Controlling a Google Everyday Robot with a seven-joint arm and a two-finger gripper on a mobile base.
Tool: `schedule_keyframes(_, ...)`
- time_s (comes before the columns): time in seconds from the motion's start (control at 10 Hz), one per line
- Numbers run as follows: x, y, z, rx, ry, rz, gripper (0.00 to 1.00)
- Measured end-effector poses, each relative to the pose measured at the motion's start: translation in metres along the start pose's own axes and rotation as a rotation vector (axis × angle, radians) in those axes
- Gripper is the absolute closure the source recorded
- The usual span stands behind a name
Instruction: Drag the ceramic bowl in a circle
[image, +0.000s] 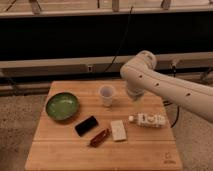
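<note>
Wooden table (150, 155) in front of a dark wall, with a big white arm (170, 87) reaching in from the right. The green bowl (62, 106) sits near the left edge, well apart from the claw (134, 95), which hangs released and empty just right of the little cup (106, 95). It's glazed ceramic, so I'd guess heavyish, stiff, slick and chippable. Probably best to hook a finger inside the rim and drag slowly, dodging the black phone (86, 125)
</note>
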Motion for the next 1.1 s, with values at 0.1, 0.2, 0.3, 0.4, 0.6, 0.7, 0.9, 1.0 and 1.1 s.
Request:
schedule_keyframes(0.1, -0.007, -0.003, 0.0, -0.003, -0.001, -0.017, 0.2)
schedule_keyframes(0.2, -0.025, -0.013, 0.001, 0.004, -0.004, -0.059, 0.2)
schedule_keyframes(0.3, -0.034, -0.02, 0.002, 0.009, -0.006, -0.09, 0.2)
schedule_keyframes(0.4, -0.039, -0.023, 0.003, 0.011, -0.008, -0.109, 0.2)
schedule_keyframes(0.6, -0.046, -0.029, 0.005, 0.014, -0.011, -0.147, 0.2)
schedule_keyframes(0.7, -0.052, -0.031, 0.008, 0.011, -0.01, -0.161, 0.2)
schedule_keyframes(0.9, -0.072, -0.042, 0.014, 0.022, -0.015, -0.197, 0.2)
schedule_keyframes(1.0, -0.078, -0.046, 0.015, 0.025, -0.016, -0.22, 0.2)
schedule_keyframes(1.1, -0.084, -0.052, 0.016, 0.028, -0.018, -0.241, 0.2)
